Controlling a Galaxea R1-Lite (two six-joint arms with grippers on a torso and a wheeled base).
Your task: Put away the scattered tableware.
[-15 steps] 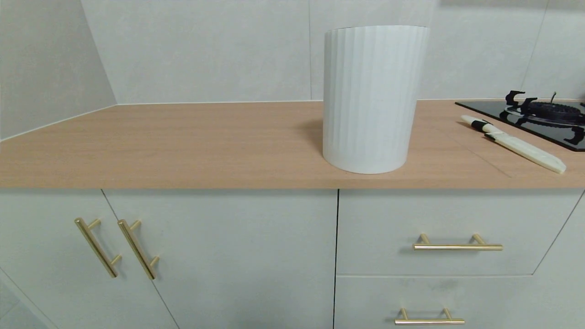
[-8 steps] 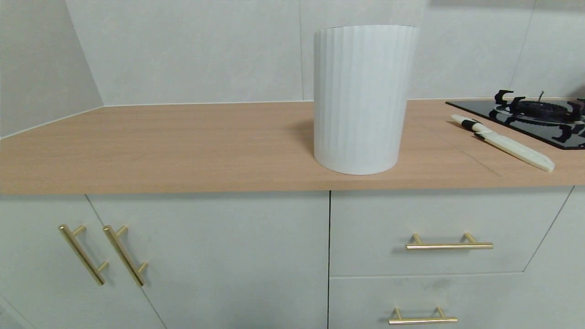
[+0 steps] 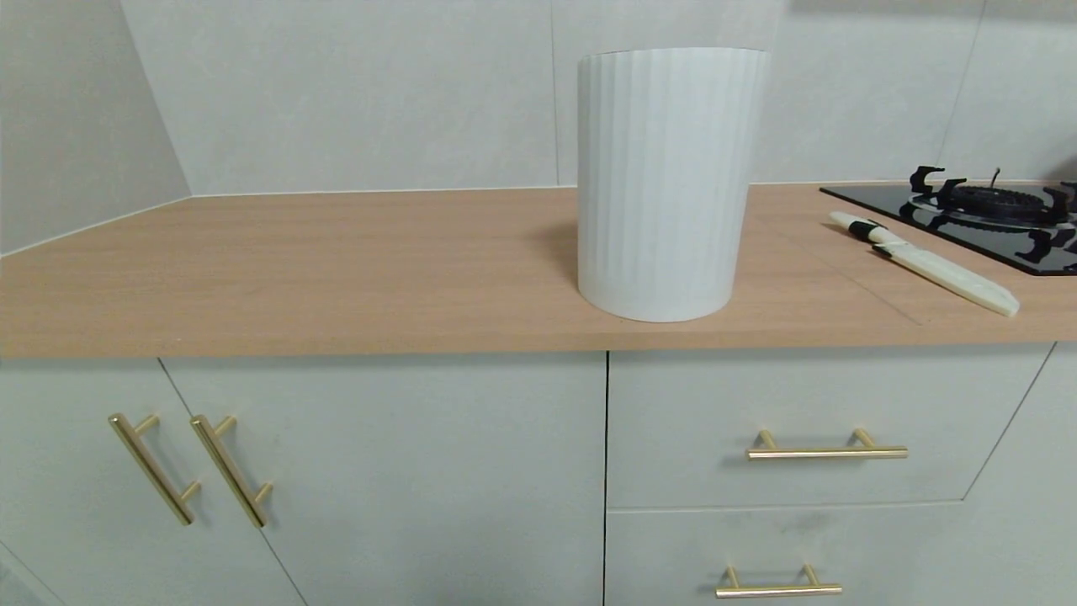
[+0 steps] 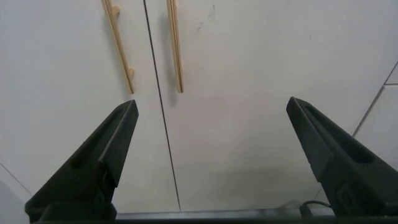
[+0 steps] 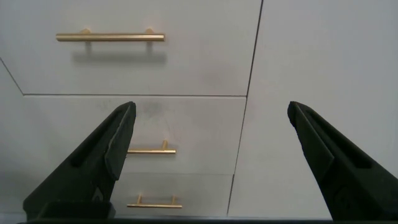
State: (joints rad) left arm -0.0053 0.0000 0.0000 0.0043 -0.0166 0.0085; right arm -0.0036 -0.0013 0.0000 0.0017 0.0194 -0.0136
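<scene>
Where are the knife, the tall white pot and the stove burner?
Knife (image 3: pixel 925 263): head view, on the middle of its pale blade.
Pot (image 3: pixel 665 185): head view, on the middle of its ribbed wall.
Burner (image 3: pixel 997 202): head view, on the black grate.

Container (image 3: pixel 665 185) and knife (image 3: pixel 925 263) on my counter (image 3: pixel 336 261)
Before me the tall ribbed white container stands upright near the front edge; the cream knife lies to its right, beside the black gas hob (image 3: pixel 984 210).

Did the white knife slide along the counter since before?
No. The knife lies just as close to the black hob and the white ribbed container as before; the whole view shifted, so the camera moved.
</scene>
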